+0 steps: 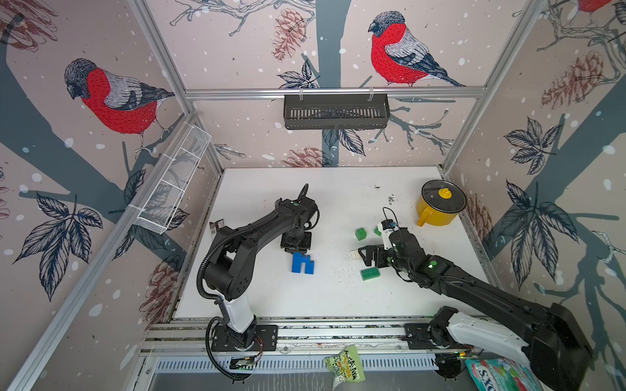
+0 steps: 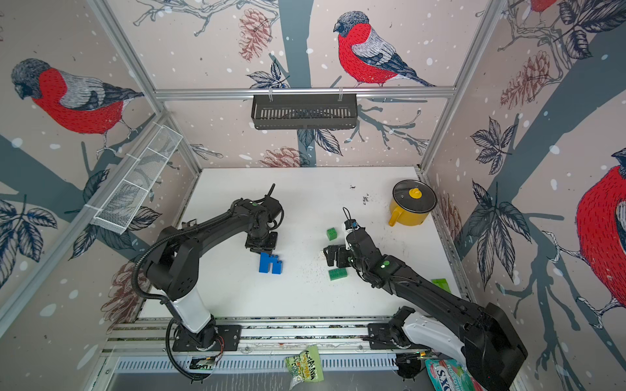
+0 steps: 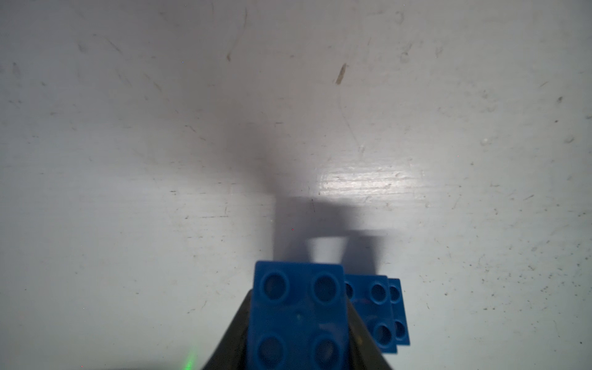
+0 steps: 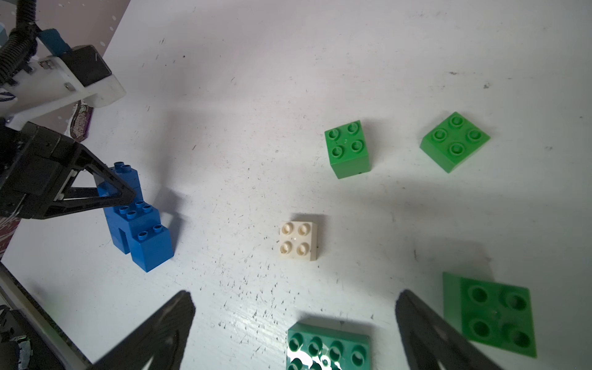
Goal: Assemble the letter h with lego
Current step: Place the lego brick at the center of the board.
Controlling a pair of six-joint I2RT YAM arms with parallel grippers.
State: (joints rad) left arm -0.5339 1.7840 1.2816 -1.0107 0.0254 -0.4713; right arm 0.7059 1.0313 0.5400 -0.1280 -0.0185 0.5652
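- Right now the left gripper [image 4: 123, 192] has its jaws pressed tight on the tall column of the blue brick stack [image 1: 302, 263], pinching it from both sides near the top.
- The blue brick stack stands upright on the white table [image 1: 271, 298], left of the middle in both top views. Its tall column, bridge and shorter leg give it the outline of a small h.
- The right gripper [image 4: 294, 299] hangs just above the table with its jaws spread as wide as they go and nothing between them.
- A white brick [image 4: 298, 245] lies studs up just ahead of the right gripper, touched by neither finger.
- A long green brick [image 1: 370, 273] lies close to that gripper, on the side nearer the robot's base.
- A green cube [image 4: 347, 149] and a second green brick [image 4: 455, 141] sit beyond the white brick, apart from each other.
- A third green brick [image 4: 493, 317] lies just outside one finger of the right gripper.
- A yellow pot [image 1: 437, 210] with its lid on stands in the far right corner, well apart from the bricks.
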